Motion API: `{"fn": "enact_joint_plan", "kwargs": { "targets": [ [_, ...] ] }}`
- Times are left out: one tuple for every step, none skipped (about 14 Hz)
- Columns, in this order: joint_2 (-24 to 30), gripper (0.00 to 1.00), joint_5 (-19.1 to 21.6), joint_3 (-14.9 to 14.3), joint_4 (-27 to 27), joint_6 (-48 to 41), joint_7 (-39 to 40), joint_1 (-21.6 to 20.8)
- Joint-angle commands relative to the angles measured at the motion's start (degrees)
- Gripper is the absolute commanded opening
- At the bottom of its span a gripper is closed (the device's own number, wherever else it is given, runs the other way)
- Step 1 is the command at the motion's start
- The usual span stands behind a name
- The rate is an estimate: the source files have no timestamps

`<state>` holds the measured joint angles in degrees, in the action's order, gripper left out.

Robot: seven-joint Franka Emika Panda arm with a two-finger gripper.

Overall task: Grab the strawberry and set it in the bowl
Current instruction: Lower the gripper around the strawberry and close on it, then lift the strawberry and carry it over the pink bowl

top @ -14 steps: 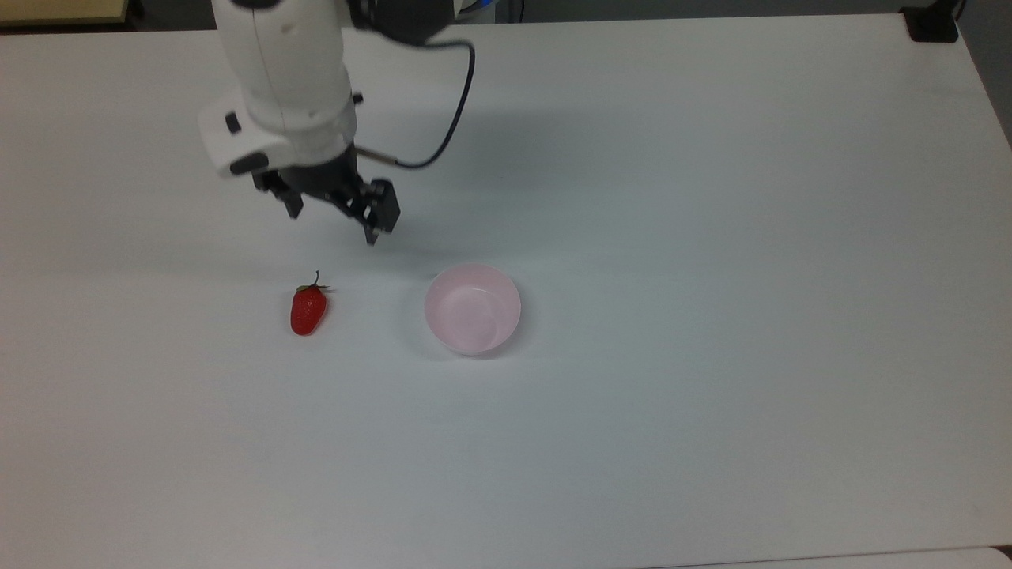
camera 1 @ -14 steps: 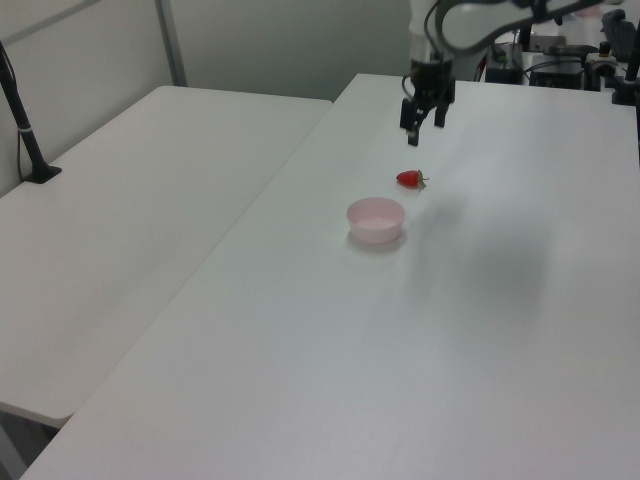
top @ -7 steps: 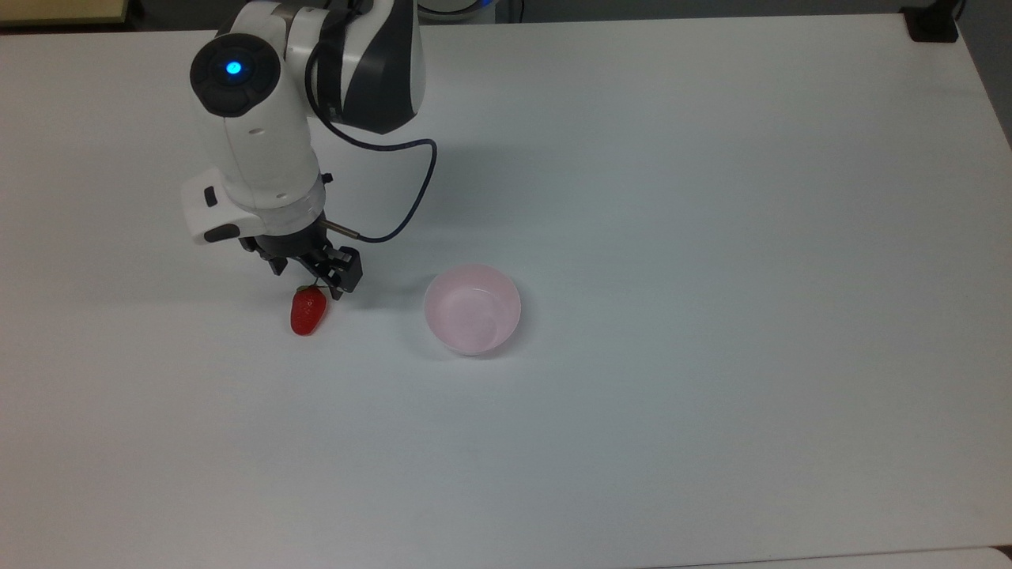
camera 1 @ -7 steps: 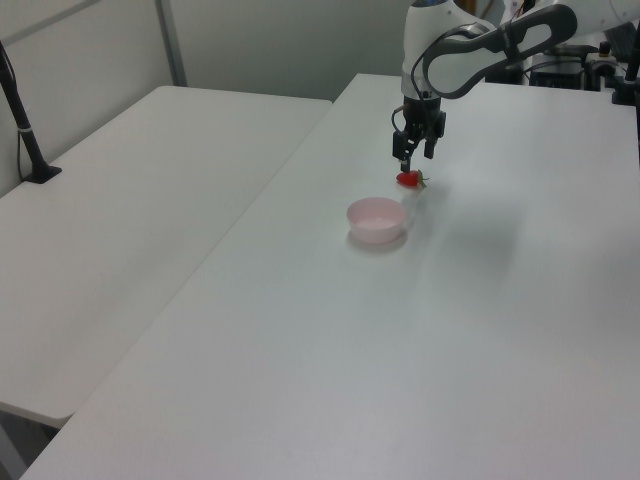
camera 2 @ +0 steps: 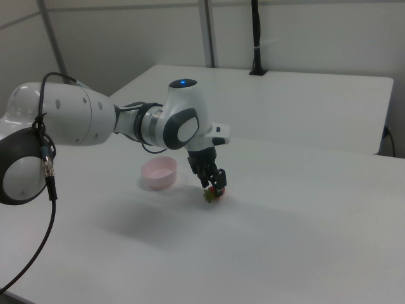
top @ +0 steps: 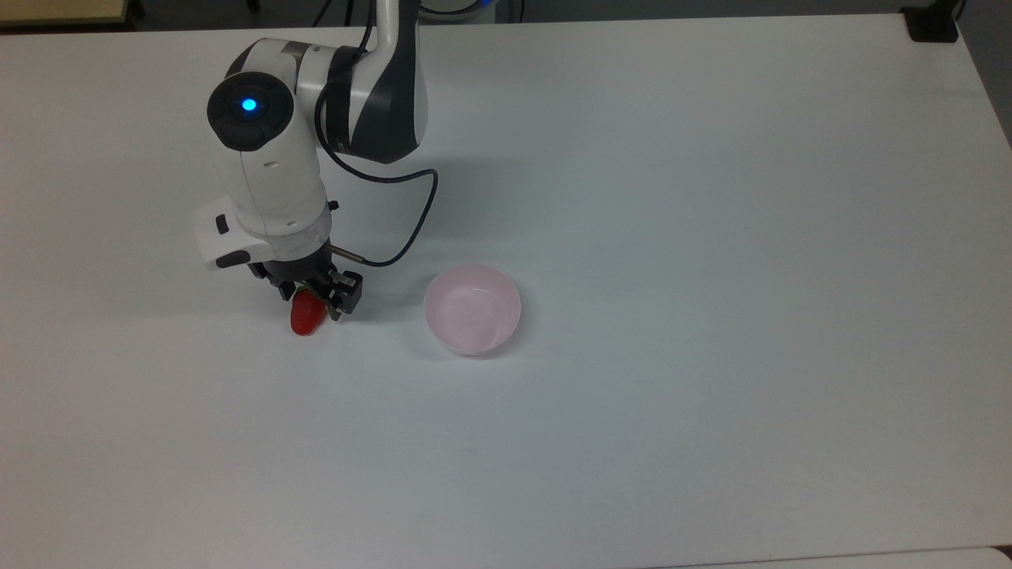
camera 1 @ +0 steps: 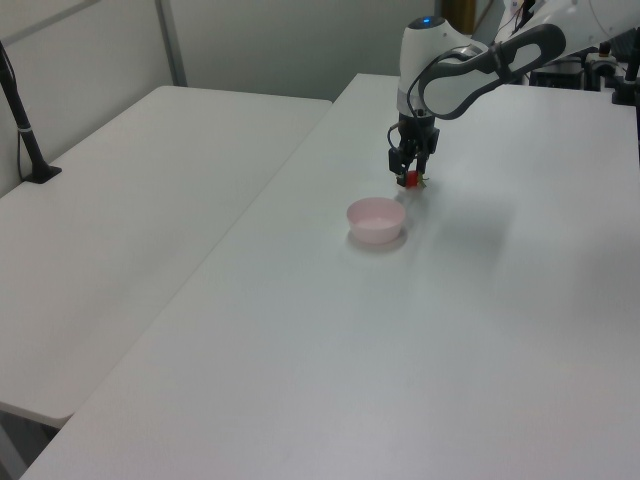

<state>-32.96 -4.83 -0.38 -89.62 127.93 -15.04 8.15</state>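
strawberry (top: 304, 318): small, elongated, bright red with a glossy, faintly pitted skin. lies flat on the table. the top view has its tip pointing toward the bottom edge, cap end hidden under the gripper. shows as a red speck in the left view (camera 1: 410, 179). green leaves visible in the right view (camera 2: 213, 194).
gripper (top: 311, 301): black two-finger unit, pointing down, lowered over the strawberry's cap end. fingers (top: 345, 294) sit on either side of the fruit with a gap between them, so spread apart, not clamped. seen also in the left view (camera 1: 408, 172) and in the right view (camera 2: 215, 185).
bowl (top: 473, 308): round, pale pink, smooth plain inside, thin rim, nothing in it. upright on the table, near the strawberry on the top view's right, not touching. in the left view (camera 1: 375, 219) it sits nearer the camera than the fruit. in the right view (camera 2: 159, 173) it is on the fruit's left.
arm (top: 273, 170): glossy white rounded shells, dark grey joint bands, black cap with a blue lit dot. thin dark cable (top: 411, 229) loops from the wrist.
table (top: 711, 316): flat matte white top, plain. soft arm shadow on it.
second table (camera 1: 140, 200): same white top, butted alongside on the left view's left. black post (camera 1: 22, 115) stands on it.
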Motion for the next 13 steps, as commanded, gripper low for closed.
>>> {"fn": "enact_joint_plan", "kwargs": {
  "targets": [
    [-0.35, 0.39, -2.46, -0.24, 0.32, 1.53, -0.26, -0.42],
    [0.17, 0.27, -3.08, -0.24, 0.32, 1.45, 0.79, -0.33],
    [0.96, 0.23, -3.17, -0.24, 0.41, 1.01, 2.45, -0.15],
    [3.05, 0.23, -3.00, -0.15, -0.12, 0.31, 4.39, -0.24],
    [4.21, 0.23, -2.99, 0.29, -0.12, -1.18, 4.58, -0.24],
    [5.78, 0.23, -2.82, 0.73, -0.03, -3.89, 4.58, -0.68],
    [6.93, 0.23, -2.82, 1.43, -0.12, -5.39, 4.58, -0.94],
    [7.64, 0.24, -2.82, 2.83, -0.12, -7.32, 4.49, -1.38],
    [8.17, 0.24, -2.82, 3.80, -0.03, -9.43, 4.32, -1.90],
    [8.35, 0.24, -2.82, 4.24, -0.03, -11.10, 4.06, -2.95],
    [8.44, 0.24, -2.73, 4.59, -0.03, -11.64, 3.88, -4.10],
    [8.44, 0.24, -2.64, 4.68, -0.03, -11.65, 3.44, -5.24],
    [8.09, 0.24, -2.64, 4.69, 0.05, -11.21, 1.61, -7.08]
  ]
}}
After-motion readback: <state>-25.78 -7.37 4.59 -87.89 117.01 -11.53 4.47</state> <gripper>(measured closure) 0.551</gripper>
